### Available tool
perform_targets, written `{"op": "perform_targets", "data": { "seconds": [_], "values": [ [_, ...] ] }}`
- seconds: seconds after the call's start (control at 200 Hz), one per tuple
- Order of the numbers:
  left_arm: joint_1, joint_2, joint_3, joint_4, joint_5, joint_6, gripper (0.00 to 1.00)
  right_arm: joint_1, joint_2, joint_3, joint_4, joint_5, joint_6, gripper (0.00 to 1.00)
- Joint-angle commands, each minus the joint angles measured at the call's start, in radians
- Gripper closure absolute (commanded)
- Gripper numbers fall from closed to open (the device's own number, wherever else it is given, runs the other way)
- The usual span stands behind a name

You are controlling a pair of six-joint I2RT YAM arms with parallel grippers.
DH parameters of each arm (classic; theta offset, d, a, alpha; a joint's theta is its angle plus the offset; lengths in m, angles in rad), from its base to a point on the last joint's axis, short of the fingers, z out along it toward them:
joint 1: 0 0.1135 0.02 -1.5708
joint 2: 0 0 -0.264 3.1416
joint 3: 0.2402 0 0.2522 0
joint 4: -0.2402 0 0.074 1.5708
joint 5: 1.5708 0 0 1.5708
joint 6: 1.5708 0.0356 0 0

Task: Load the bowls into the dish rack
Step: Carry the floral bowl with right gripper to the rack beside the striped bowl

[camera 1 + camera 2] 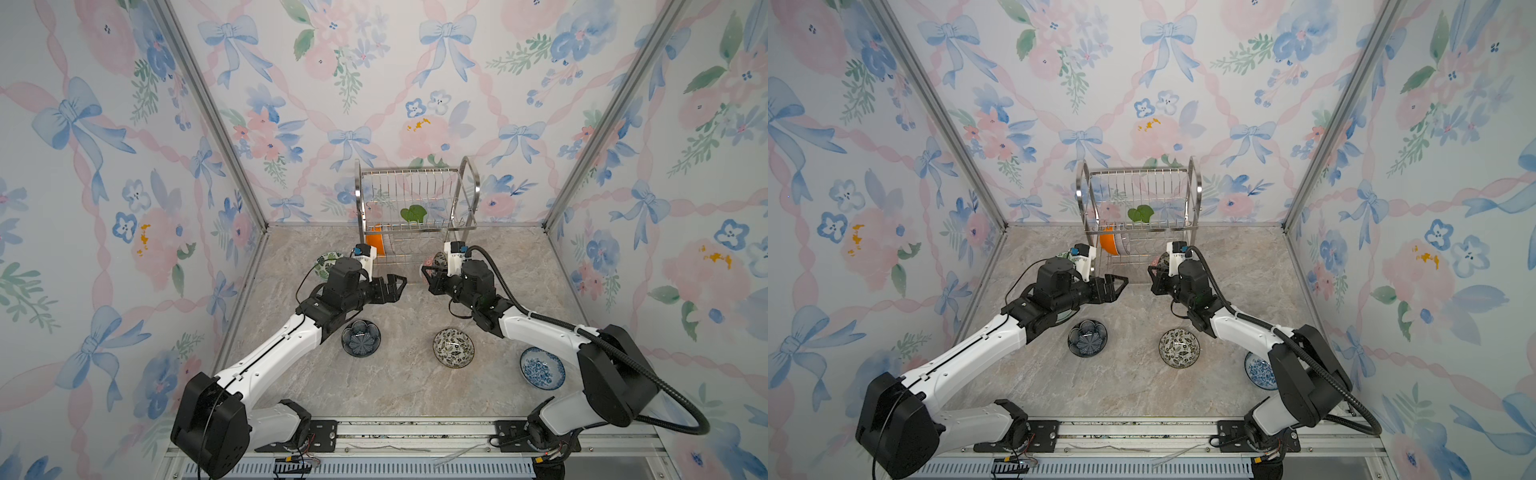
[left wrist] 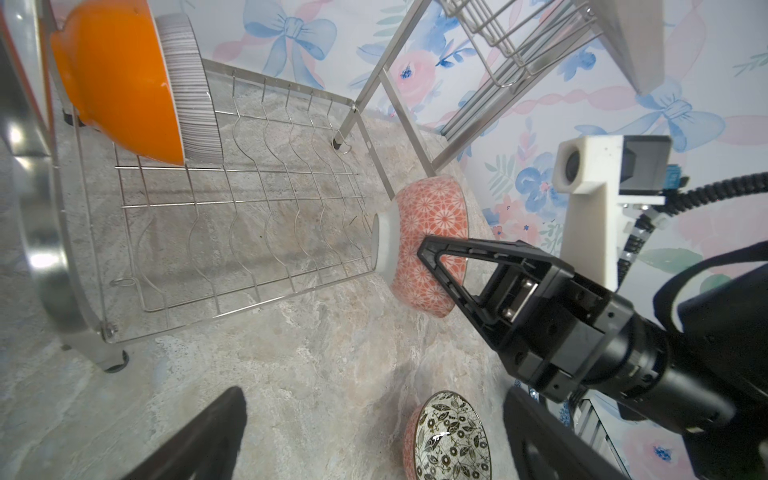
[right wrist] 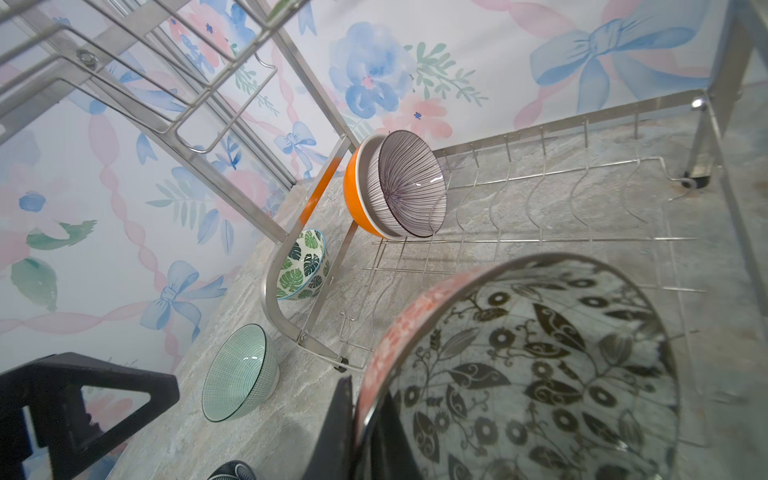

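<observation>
The two-tier shiny steel wire dish rack (image 1: 409, 169) stands at the back of the grey marble-look surface (image 1: 407, 395), close to the flowered wall. At the left end of its lower tier two round ceramic bowls stand on edge, nested: the orange-outside bowl (image 3: 353, 195) and, inside it, the purple-lined bowl (image 3: 409, 187).

The right hand (image 1: 428, 277) is clamped on the rim of the orange-red patterned bowl (image 2: 428, 245), a round ceramic one with black-and-white leaves inside. One finger lies against the outer wall. The bowl is tipped on its side just in front of the right end of the lower tier, with its white foot turned towards the wires. It is held clear of the surface.

The left hand (image 1: 397, 287) hangs with its jaws wide and nothing between them, above the surface just in front of the rack's left half, tips pointing towards the right hand.

The other bowls sit on the surface. The green-leaf bowl (image 3: 301, 266) is beside the rack's left side frame, and a pale green grid-lined bowl (image 3: 239, 372) lies near it. Nearer the front, upright and apart from one another, are three more: the dark blue flower bowl (image 1: 360, 338), the black-and-white leaf bowl (image 1: 453, 348) and the blue-and-white floral bowl (image 1: 542, 368).
</observation>
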Motion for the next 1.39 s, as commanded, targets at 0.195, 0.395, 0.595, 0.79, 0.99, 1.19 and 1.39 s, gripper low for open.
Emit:
{"op": "perform_targets", "data": {
  "seconds": [0.195,0.395,0.595,0.79,0.99,1.19,1.39],
  "values": [
    [0.025,0.009,0.035,-0.024,0.020,0.000,0.02,-0.007,0.162,0.110,0.262,-0.080,0.035,1.00],
    [0.032,0.013,0.038,-0.024,0.034,0.006,0.02,-0.021,0.248,0.124,0.388,-0.131,0.045,1.00],
    [0.034,0.012,0.046,-0.024,0.015,0.007,0.02,-0.047,0.318,0.139,0.474,-0.165,0.071,1.00],
    [0.034,0.013,0.065,-0.028,-0.031,0.006,0.02,-0.063,0.398,0.193,0.547,-0.204,0.113,1.00],
    [0.034,0.040,0.085,-0.028,-0.022,0.013,0.02,-0.075,0.474,0.267,0.608,-0.232,0.147,1.00],
    [0.033,0.046,0.080,-0.030,-0.028,0.021,0.02,-0.079,0.549,0.338,0.639,-0.216,0.171,1.00],
    [0.034,0.054,0.085,-0.039,-0.032,0.027,0.02,-0.079,0.618,0.403,0.689,-0.185,0.185,1.00]
  ]
}}
